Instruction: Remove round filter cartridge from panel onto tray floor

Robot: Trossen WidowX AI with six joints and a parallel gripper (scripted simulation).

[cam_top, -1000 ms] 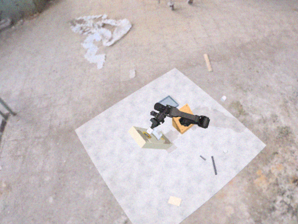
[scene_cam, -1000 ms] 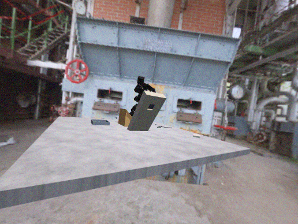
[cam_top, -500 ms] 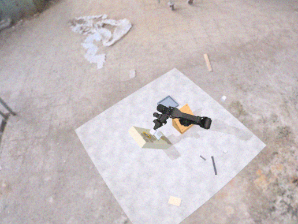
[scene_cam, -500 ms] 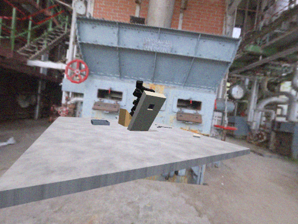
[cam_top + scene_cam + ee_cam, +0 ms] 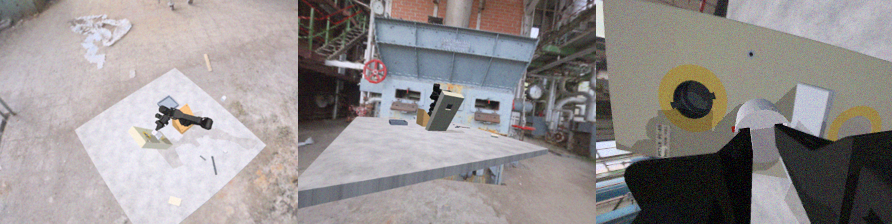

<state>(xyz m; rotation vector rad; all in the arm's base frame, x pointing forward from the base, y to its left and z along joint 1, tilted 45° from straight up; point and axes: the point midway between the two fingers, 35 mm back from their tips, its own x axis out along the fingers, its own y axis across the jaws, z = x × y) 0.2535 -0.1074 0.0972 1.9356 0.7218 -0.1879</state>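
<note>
The filter cartridge (image 5: 155,133) (image 5: 758,112), a pale round cylinder, is out of its socket and between the fingertips, in front of the panel face. My gripper (image 5: 761,130) is shut on it. The fingers hide part of it, and its slots cannot be made out. The service panel (image 5: 136,137) (image 5: 441,116) (image 5: 636,47) leans at a tilt. Its socket (image 5: 692,100) is dark and empty inside a yellow ring, left of the cartridge in the wrist view. The blue-grey tray (image 5: 168,102) (image 5: 398,122) lies behind the arm in the top view, with nothing visible in it.
A white block (image 5: 811,107) stands out from the panel face, right of the cartridge, near a second yellow ring (image 5: 844,114). An orange block (image 5: 187,111) (image 5: 421,118) stands beside the arm. Dark bars (image 5: 214,165) and a cream block (image 5: 175,201) lie farther off.
</note>
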